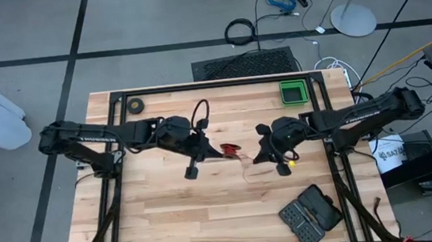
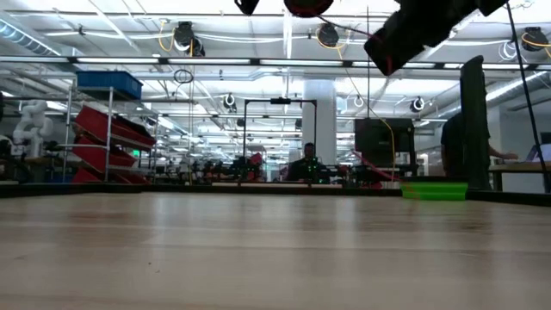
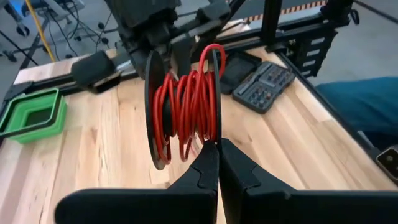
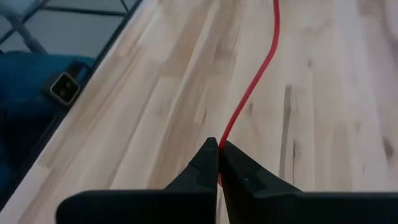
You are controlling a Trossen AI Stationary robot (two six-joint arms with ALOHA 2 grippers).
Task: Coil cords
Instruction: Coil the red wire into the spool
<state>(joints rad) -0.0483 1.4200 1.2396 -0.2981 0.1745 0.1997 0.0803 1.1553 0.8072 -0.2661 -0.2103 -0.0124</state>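
above the middle of the table the black reel hangs in the air, and it's well loaded, many turns of red cord already wound between its two discs. the left end effector is pinched shut on the reel's rim, while the right end effector is clamped on the loose run of cord, which stretches away over the boards. most of the coiling looks done, with that free tail left to wind on, though how much remains i can't tell.
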